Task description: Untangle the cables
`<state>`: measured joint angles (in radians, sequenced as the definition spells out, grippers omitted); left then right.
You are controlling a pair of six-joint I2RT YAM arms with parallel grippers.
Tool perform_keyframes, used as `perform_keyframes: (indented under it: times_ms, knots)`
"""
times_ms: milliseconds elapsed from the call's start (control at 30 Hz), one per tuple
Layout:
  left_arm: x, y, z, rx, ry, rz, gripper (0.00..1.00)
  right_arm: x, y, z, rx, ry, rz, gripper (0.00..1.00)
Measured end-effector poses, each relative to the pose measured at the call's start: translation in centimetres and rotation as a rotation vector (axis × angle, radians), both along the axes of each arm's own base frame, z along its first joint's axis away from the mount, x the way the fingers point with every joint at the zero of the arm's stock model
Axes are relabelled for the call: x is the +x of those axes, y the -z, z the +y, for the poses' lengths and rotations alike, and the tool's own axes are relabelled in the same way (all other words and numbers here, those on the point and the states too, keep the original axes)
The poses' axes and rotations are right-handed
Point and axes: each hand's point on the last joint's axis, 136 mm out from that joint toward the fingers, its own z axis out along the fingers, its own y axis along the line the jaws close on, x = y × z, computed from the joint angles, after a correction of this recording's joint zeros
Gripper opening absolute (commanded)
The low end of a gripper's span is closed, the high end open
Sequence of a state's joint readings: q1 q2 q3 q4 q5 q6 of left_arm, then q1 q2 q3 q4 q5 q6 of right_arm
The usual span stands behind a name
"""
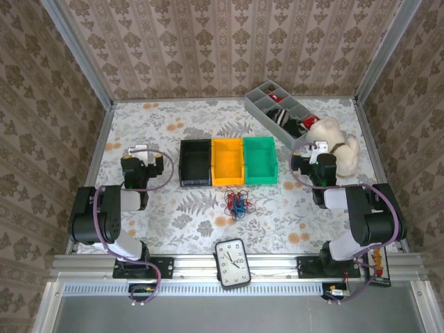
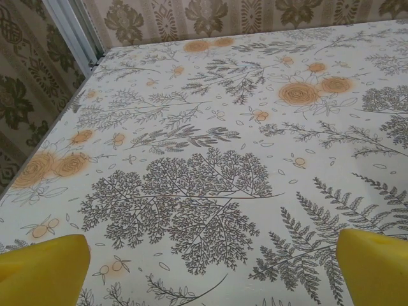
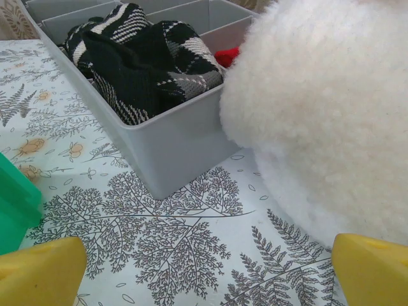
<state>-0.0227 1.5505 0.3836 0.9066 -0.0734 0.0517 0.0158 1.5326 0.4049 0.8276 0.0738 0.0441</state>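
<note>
From here the counter (image 2: 210,127) cover looks smooth, matt, printed. The bins (image 1: 227,141) are shiny plastic and the grey tray (image 3: 172,150) matt plastic, with knitted cloth (image 3: 134,57) inside. The toy (image 3: 319,115) is fleecy plush. My yellow fingers (image 3: 41,274) look matt and smooth.

Floral table (image 1: 173,125): cables (image 1: 238,202), bins (image 1: 227,161), tray (image 1: 258,105)

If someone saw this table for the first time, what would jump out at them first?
Probably the black bin, orange bin and green bin in a row at mid-table, with the small tangle of red, blue and black cables just on the arms' side of the orange one. Next comes the fluffy white toy at the right, beside the near end of the grey divided tray, then the clock at the near edge.
</note>
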Motion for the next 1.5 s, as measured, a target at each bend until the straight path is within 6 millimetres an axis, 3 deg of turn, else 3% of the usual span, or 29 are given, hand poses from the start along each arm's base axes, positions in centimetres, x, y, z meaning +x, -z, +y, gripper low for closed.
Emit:
perform_keyframes:
  times_ms: [1400,1500]
  knots:
    - [-0.01,0.15,-0.12,0.001,0.005,0.015,1.0,-0.01,0.02,-0.01,0.0,0.0,0.001,1.0]
    - [0.0,-0.74,-0.35,0.002,0.013,0.052,1.0,-0.08,0.07,0.25,-0.006,-0.011,0.058,0.92]
